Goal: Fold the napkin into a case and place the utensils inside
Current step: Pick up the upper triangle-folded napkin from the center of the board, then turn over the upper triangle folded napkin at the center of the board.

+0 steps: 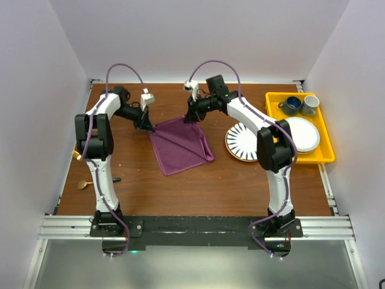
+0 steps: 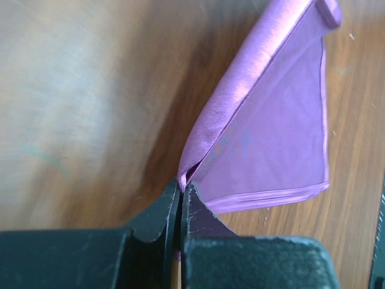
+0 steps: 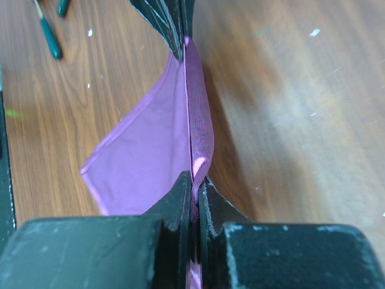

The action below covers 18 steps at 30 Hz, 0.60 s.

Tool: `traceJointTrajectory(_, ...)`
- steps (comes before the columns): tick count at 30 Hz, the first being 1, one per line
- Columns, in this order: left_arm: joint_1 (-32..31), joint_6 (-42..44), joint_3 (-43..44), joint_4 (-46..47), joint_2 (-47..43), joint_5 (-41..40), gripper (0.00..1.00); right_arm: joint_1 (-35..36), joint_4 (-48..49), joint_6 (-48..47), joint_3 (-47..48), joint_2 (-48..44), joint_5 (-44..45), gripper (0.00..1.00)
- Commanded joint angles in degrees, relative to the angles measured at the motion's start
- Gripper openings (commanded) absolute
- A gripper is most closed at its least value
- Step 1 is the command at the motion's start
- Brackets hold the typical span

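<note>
The plum-purple napkin (image 1: 180, 146) lies mid-table with its far edge lifted between both grippers. At the napkin's far left corner (image 2: 264, 138), my left gripper (image 1: 146, 124) (image 2: 182, 184) is shut on the cloth. The right gripper (image 1: 190, 117) (image 3: 195, 178) is shut on the far right corner of the napkin (image 3: 150, 162), and the hem runs taut from it to the left fingers (image 3: 171, 21). A gold utensil (image 1: 82, 184) lies at the table's left edge, and another (image 1: 76, 155) is half hidden behind the left arm. No case is in view.
A striped plate (image 1: 236, 144) sits right of the napkin. The yellow tray (image 1: 328, 150) at the far right holds a white plate (image 1: 304, 133) and two cups (image 1: 293, 105). Green-handled items (image 3: 50, 40) lie on the wood by the left arm.
</note>
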Motion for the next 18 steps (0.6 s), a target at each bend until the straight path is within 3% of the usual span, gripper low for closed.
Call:
traceJointTrajectory(1, 0.6, -11.7, 0.7, 10.8, -11.4, -5.1, 0.0, -2.2, 6.3, 1.3, 0.8, -7.2, 3.2, 0.0)
traceJointTrajectory(9, -0.3, -23.3, 1.8, 34.8, -20.2, -17.5, 0.0, -3.2, 21.5, -9.4, 1.7, -8.7, 12.1, 0.0)
traceJointTrajectory(13, -1.7, -17.8, -3.4, 44.4, -24.9, -23.8, 0.0, -3.9, 34.1, -16.4, 1.7, -6.9, 15.4, 0.0)
traceJointTrajectory(18, -4.1, -9.2, -13.5, 46.3, -31.4, -27.6, 0.0, -3.9, 43.9, -24.7, -7.3, -8.4, 10.4, 0.0)
